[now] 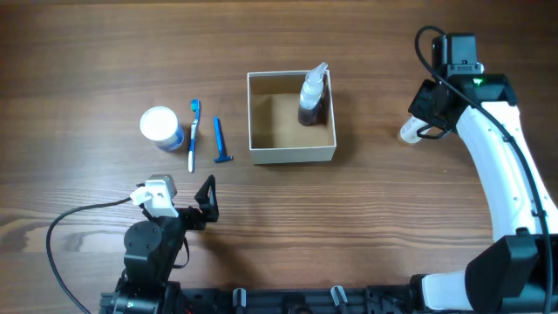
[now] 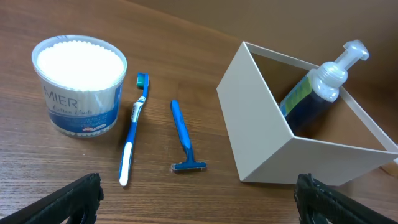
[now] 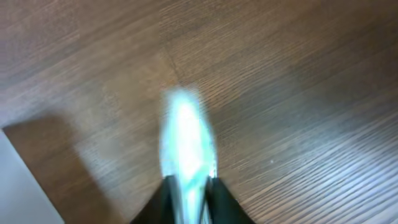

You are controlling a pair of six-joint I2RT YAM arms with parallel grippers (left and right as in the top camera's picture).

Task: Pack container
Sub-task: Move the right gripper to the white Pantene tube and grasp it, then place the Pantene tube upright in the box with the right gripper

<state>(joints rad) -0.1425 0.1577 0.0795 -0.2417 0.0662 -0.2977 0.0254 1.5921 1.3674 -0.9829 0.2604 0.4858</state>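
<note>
White right arm (image 1: 499,155), black joints, cables

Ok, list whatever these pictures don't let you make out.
Right wrist view: the white object in the right tool is too blurred to identify.
Overhead: the arm hides most of it.
Left wrist view: the box wall hides the lower half of the bottle; the left tool is cut off by the bottom edge.
</note>
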